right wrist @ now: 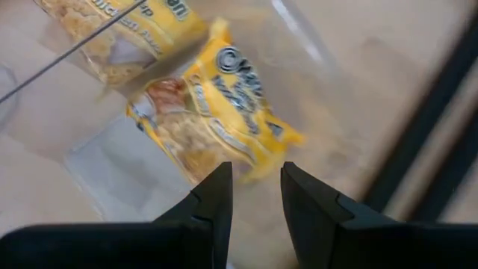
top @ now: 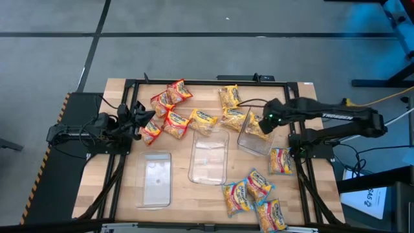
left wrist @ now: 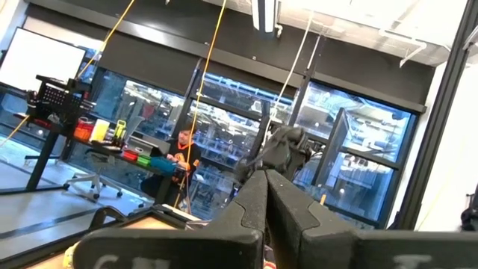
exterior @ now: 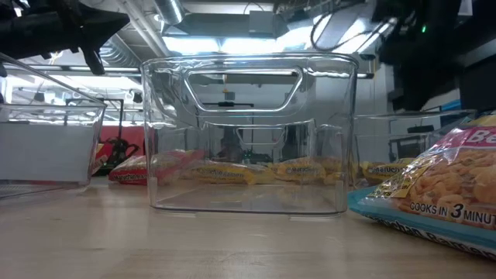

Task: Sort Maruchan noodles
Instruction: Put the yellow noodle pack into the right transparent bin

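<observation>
Three clear, thin-walled rectangular plastic trays on a pale wooden table (top: 97, 168).

Left tray (top: 154, 179): holds no packets, whitish-grey floor hiding the wood beneath.
Middle tray (top: 209, 158): likewise bare inside; one yellow packet (top: 203, 120) rests at its far end.
Right tray (top: 257, 138): tilted, holding one yellow-orange crinkly packet (right wrist: 216, 112), glossy film with pale noodles visible.

Maruchan noodles elsewhere, all small rectangular crinkled packets:
- red cluster (top: 166, 109) at the far left of the table, by the left arm;
- yellow pair (top: 231, 107) at the far middle;
- single blue-trimmed packet (top: 280, 160) beside the right tray;
- blue-trimmed group (top: 253, 196) at the near right.

Right gripper (right wrist: 255, 187): above the right tray, dark fingers slightly parted, pinching nothing, packet just beyond the tips.
Left gripper (left wrist: 267, 196): beside the red cluster, fingers pressed together, tips raised toward the room's windows, nothing between them.
</observation>
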